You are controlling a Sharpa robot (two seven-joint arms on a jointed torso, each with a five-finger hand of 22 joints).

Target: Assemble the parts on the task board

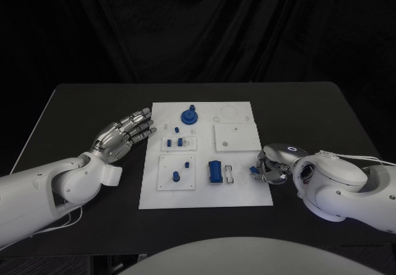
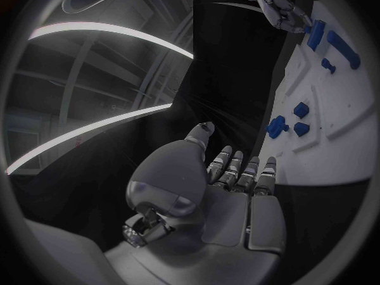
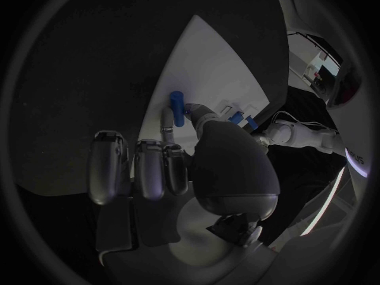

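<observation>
- left hand (image 1: 123, 133): fingers spread, holding nothing, over the table left of the white board (image 1: 239, 195)
- right hand (image 1: 270, 168): fingers curled at board's right edge, nr long blue block (image 1: 214, 171); holding a small blue part
- blue round part (image 1: 190, 116) at board's far end

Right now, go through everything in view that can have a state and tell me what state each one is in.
left hand: open, fingers apart, holding nothing, beside the board.
right hand: fingers curled at the board's right edge; holding a small blue part.
task board: flat on the table.
round blue part: seated on the board.
long blue part: lying on the board, untouched.
</observation>
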